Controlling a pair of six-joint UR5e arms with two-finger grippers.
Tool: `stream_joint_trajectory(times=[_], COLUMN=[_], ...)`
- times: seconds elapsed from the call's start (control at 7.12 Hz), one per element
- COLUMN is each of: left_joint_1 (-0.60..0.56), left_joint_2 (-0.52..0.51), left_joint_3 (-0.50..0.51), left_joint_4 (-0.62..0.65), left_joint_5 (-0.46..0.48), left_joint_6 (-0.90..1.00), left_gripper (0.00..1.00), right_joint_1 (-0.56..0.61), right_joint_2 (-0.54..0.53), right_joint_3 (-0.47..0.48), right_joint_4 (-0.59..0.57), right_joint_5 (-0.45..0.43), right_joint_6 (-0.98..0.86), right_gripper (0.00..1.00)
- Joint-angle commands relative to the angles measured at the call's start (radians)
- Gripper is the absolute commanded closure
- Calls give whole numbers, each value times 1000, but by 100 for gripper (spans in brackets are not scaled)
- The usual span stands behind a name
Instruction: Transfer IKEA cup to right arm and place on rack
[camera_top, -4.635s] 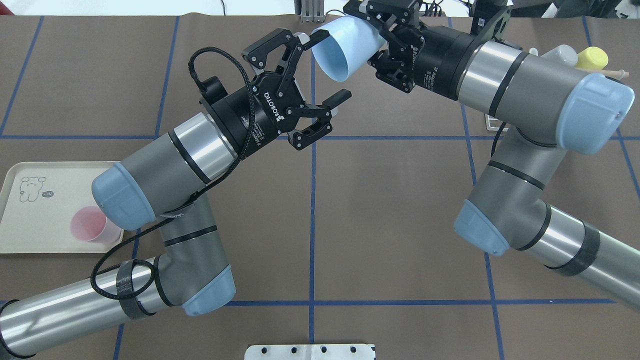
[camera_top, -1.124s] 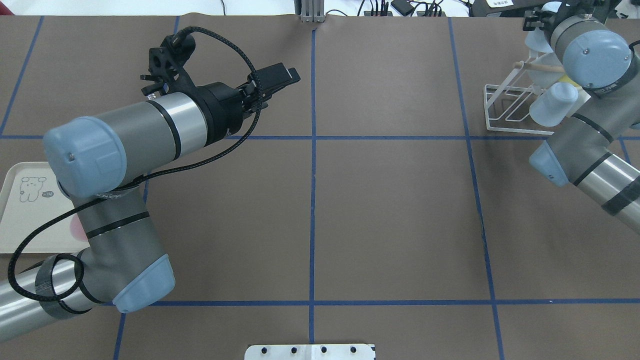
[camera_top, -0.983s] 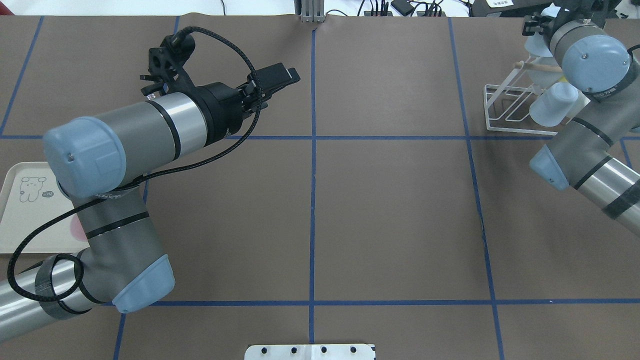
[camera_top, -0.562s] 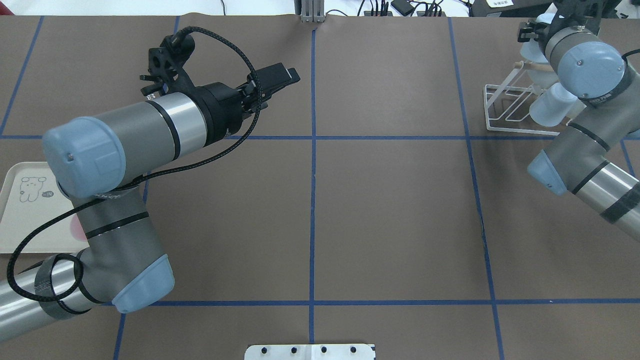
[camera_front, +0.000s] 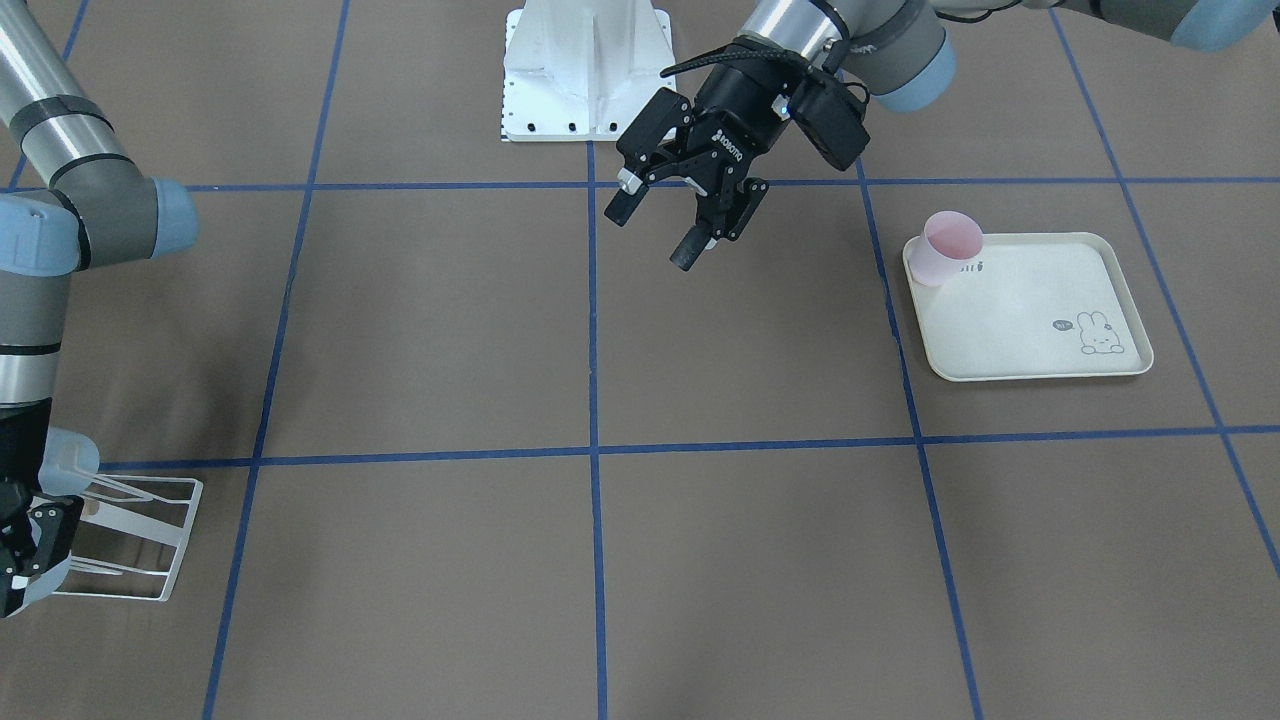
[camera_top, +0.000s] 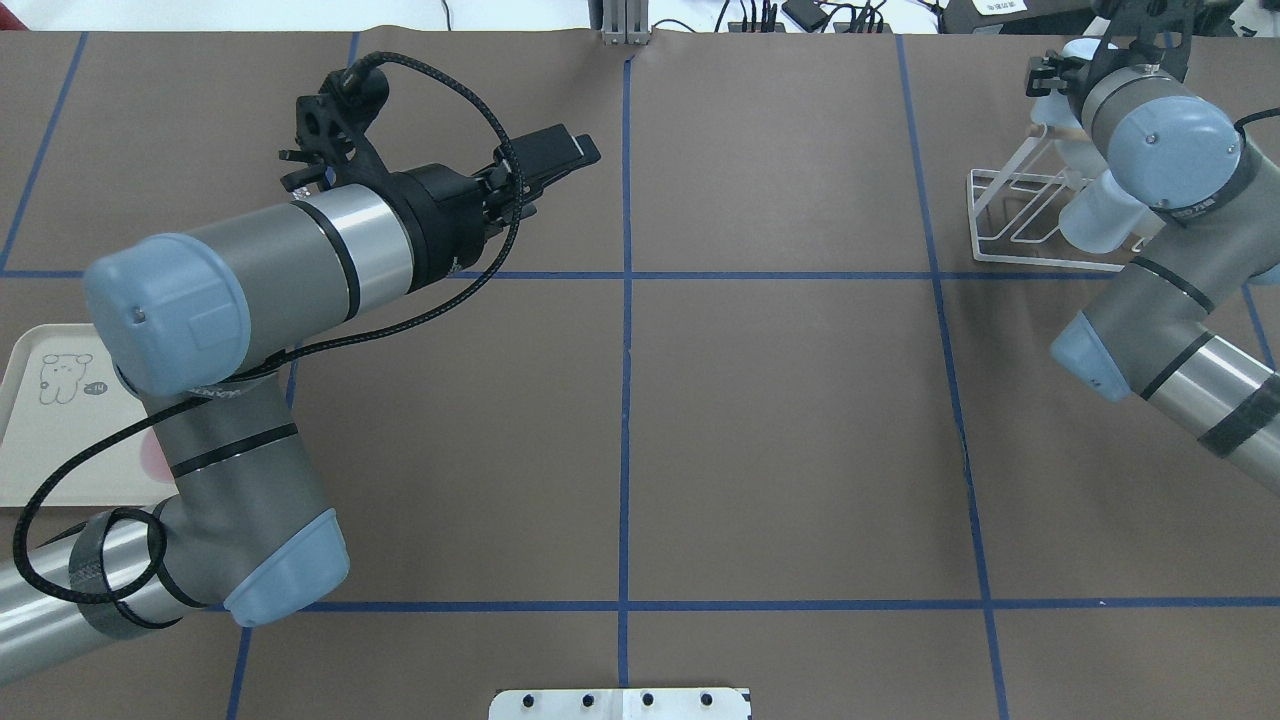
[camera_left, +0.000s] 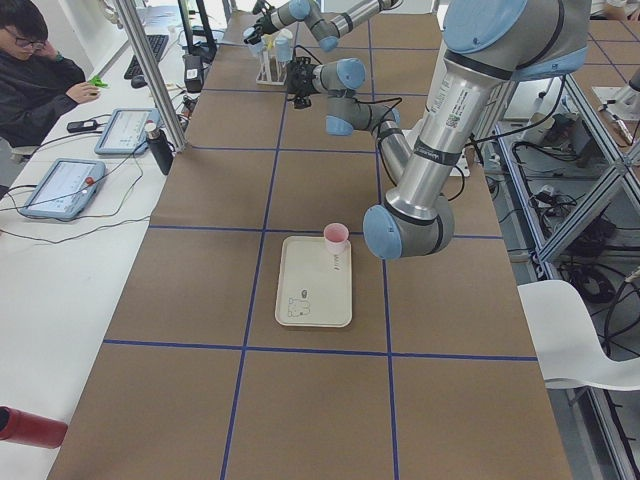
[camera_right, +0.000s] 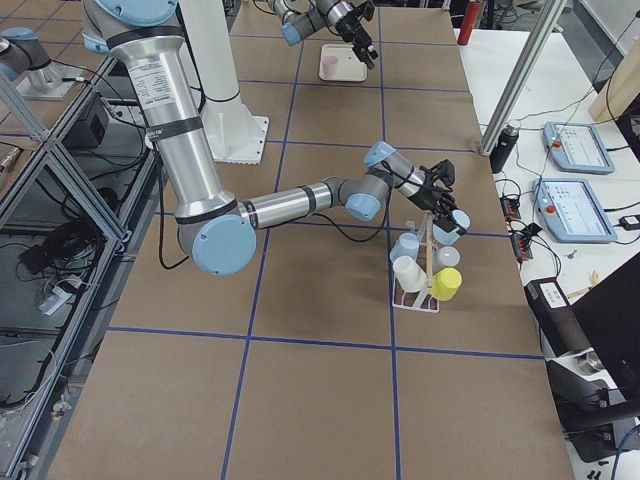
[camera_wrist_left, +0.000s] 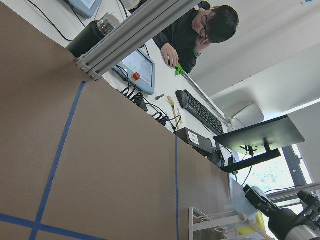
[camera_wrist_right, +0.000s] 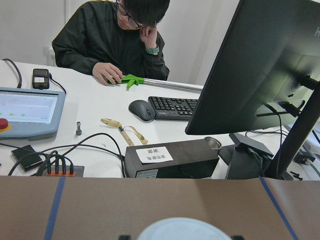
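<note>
Moved toward three o'clock in the overhead view, the right hand (camera_top: 1052, 72) hangs at the rack (camera_top: 1010, 205) in the desk's (camera_top: 780, 420) two o'clock corner, clamped on the pale blue cup (camera_wrist_right: 182, 230) — the left hand (camera_front: 652, 232), fingers apart and empty, hovers near eleven o'clock.

Pink cup (camera_front: 945, 248); pale-blue cup (camera_top: 1050, 103); cream rabbit-printed tray (camera_front: 1020, 320); white rack (camera_top: 1020, 215); brown table (camera_front: 760, 350), blue grid lines (camera_front: 592, 350)

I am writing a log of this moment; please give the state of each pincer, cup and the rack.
left pincer: open, empty.
right pincer: shut on the blue cup, at top of the rack.
rack: upright, holding other cups.
pink cup: upright on the tray corner.
</note>
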Motion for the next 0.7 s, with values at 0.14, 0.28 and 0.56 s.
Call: stream_joint_trajectory(times=[0.14, 0.28, 0.56], left_joint_1=[0, 0, -2], left_joint_2=[-1, -1, 1], left_joint_3=[-2, -2, -13], left_joint_4=[-2, -2, 4], left_joint_5=[1, -1, -1], left_joint_6=[-2, -2, 1], left_gripper=[0, 0, 0], right_joint_1=[-6, -6, -3], right_joint_2=[-11, -20, -34], right_joint_3=[4, 8, 26], right_joint_4=[2, 3, 115], right_joint_5=[0, 0, 41], right_joint_6=[4, 0, -3], right_gripper=[0, 0, 0])
